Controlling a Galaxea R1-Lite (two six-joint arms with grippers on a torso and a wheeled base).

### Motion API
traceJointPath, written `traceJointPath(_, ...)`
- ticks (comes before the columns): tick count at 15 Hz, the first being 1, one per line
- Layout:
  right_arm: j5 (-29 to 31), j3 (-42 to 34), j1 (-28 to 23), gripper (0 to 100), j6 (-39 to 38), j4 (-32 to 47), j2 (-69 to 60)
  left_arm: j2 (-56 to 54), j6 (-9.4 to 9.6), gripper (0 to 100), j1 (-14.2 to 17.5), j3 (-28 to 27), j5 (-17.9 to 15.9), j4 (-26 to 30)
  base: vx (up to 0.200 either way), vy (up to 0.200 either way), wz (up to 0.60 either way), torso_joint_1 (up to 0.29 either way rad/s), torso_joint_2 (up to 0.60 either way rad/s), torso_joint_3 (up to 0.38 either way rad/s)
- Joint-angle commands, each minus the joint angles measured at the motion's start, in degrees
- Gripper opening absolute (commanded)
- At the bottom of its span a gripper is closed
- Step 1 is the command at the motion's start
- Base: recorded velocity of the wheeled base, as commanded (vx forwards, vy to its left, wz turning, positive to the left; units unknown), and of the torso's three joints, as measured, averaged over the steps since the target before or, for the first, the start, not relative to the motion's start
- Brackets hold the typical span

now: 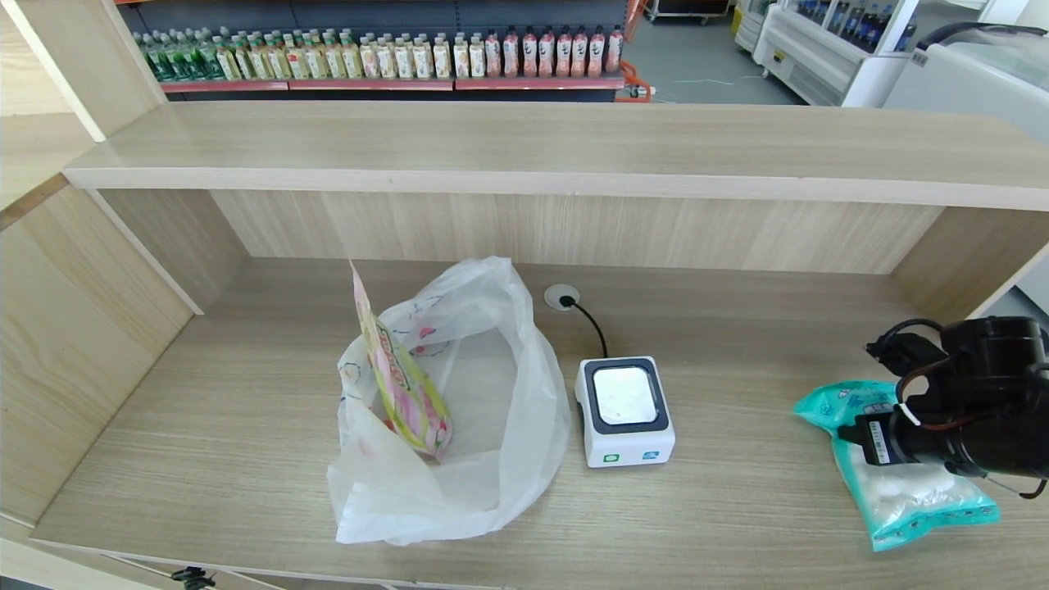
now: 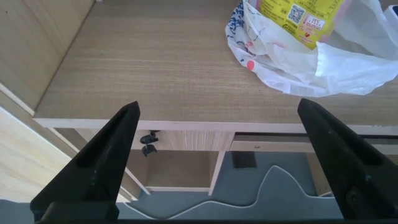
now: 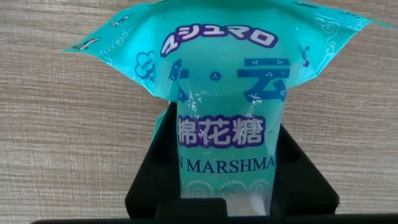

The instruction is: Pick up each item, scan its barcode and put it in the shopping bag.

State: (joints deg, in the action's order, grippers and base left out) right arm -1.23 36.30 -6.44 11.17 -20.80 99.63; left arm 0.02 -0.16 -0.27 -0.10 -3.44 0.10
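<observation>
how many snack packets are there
2. One pink-and-yellow packet stands in the shopping bag; one teal packet lies on the counter to the robot's right, pinched by the right gripper. Others may be hidden in the bag.

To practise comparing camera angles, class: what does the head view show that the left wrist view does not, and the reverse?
Head view adds: the white box-shaped barcode scanner and the teal marshmallow packet. Left wrist view adds: the left gripper, its black fingers wide apart, and the wooden panel under the front edge. Shared: the translucent white plastic shopping bag, the pink-and-yellow snack packet inside it, the pale wooden counter.
</observation>
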Motion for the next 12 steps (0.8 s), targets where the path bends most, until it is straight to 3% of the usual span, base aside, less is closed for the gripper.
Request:
traceJointPath(1, -0.26, 0.08, 0.02, 0, -0.27, -0.30, -0.93, -0.02, -0.02, 100, 0.00, 0.01, 0.01, -0.01, 0.000, 0.000, 0.00, 0.000, 0.00, 0.000)
traceJointPath(4, -0.26, 0.70, 0.20, 0, 0.08, -0.21, -2.34, -0.02, -0.02, 100, 0.00, 0.01, 0.01, -0.01, 0.000, 0.000, 0.00, 0.000, 0.00, 0.000)
traceJointPath(12, -2.46, 7.91, 0.99, 0, -0.36, 18.69, -12.97, -0.02, -0.02, 100, 0.00, 0.01, 0.01, -0.01, 0.000, 0.000, 0.00, 0.000, 0.00, 0.000)
